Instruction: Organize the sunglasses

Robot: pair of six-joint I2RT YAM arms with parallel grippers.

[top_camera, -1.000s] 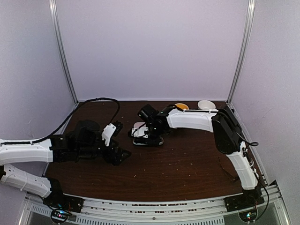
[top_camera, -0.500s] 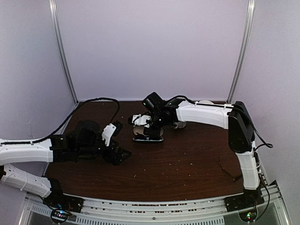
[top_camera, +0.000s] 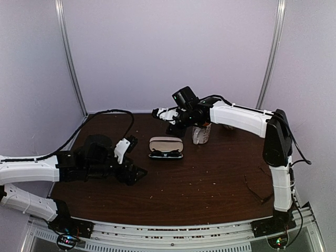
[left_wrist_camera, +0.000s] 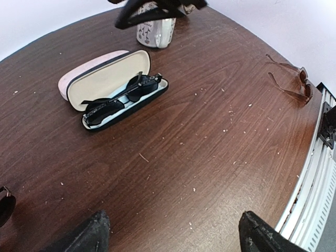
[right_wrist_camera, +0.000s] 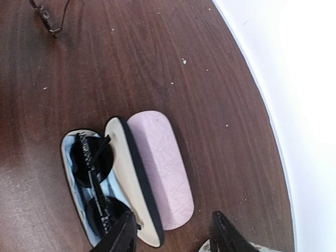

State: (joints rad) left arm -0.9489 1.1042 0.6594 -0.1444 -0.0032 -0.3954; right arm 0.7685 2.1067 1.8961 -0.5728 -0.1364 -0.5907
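A black pair of sunglasses with dark lenses [left_wrist_camera: 122,98] lies folded in the open pink case [top_camera: 166,147], on its light-blue lining; it also shows in the right wrist view [right_wrist_camera: 93,177]. A translucent pink-red pair [left_wrist_camera: 291,79] lies near the table's front right edge [top_camera: 255,190]. A thin-framed pair [right_wrist_camera: 50,16] shows at the top left of the right wrist view. My right gripper [top_camera: 169,116] is open and empty, raised above and behind the case. My left gripper [left_wrist_camera: 173,236] is open and empty, raised over bare table left of the case.
A patterned white mug [top_camera: 201,133] stands just right of the case, under the right arm. A dark lens [left_wrist_camera: 4,203] shows at the left edge of the left wrist view. A black cable [top_camera: 113,112] runs along the back left. White walls close in the brown table [top_camera: 210,178].
My right gripper has lifted off the case and moved back and to the right. The black sunglasses stay in the open case. The left arm has not moved.
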